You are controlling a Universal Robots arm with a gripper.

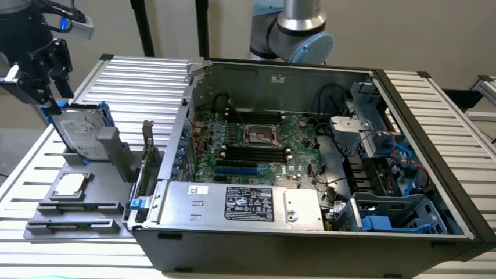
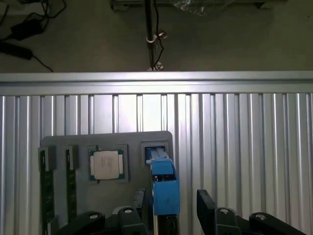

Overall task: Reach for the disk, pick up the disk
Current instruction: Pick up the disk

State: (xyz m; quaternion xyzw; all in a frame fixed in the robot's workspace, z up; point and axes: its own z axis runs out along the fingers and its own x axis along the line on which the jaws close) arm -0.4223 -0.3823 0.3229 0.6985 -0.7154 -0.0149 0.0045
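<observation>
**Gripper [image 2: 168,201] astride the disk [image 2: 164,188]; grip not yet closed.**

The 2 fingers [image 2: 208,205] are spread, 1 on each side of the disk's blue carrier rail, and a clear gap shows on at least 1 side, so nothing is pinched. The disk is directly beneath the gripper, standing on edge in a slot of the grey fixture [image 1: 78,212], with its upper end between the fingers. Judged status: the reach is essentially complete, while closing on the disk and lifting it are still to do. The disk's long axis appears to run roughly upright toward the gripper, leaning slightly. Its broad silver-grey face is turned toward the exterior camera, not the open computer case [image 1: 310,250], which is beside the fixture. A square processor chip [image 2: 106,165] lies flat in the fixture beside the disk's foot.
</observation>
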